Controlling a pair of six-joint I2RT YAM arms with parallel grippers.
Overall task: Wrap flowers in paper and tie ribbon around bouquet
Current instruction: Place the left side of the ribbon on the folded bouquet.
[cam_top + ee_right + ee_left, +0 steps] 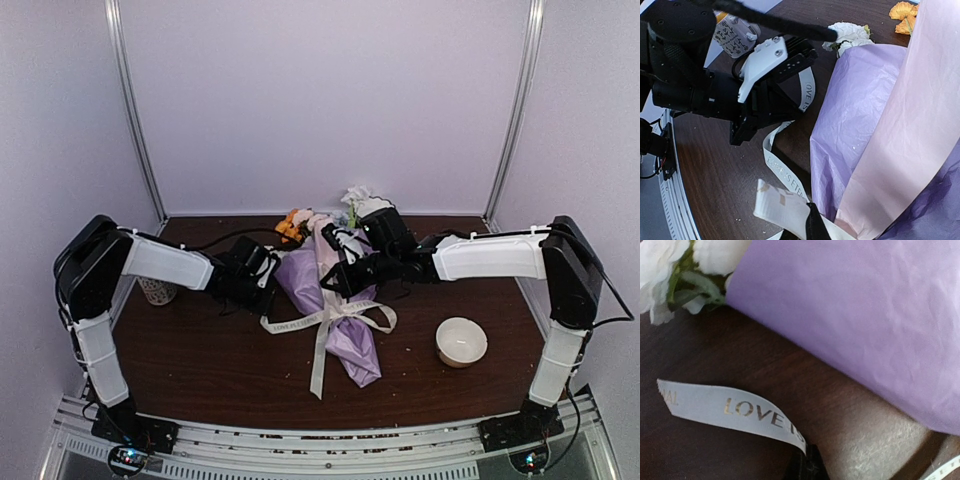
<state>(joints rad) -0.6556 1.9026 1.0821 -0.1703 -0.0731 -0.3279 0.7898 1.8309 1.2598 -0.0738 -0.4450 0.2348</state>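
Observation:
The bouquet [340,300] lies in the middle of the table, a purple paper [865,315] cone with a pale pink fold stripe [912,125]. White, pink and orange flowers [305,222] poke out of its far end. The cream ribbon [325,315] goes round its middle, with loops and a long tail trailing toward me. At the bouquet's left side my left gripper [807,462] is shut on a ribbon end printed "LOVE IS" [740,410]. My right gripper [812,225] hangs over the bouquet's middle, shut on another stretch of ribbon [785,205].
A round white bowl [461,341] stands at the right front. A patterned cup [157,290] sits by the left wall, under the left arm. More white blooms [358,200] lie at the back wall. Enclosure walls close in the left, right and back.

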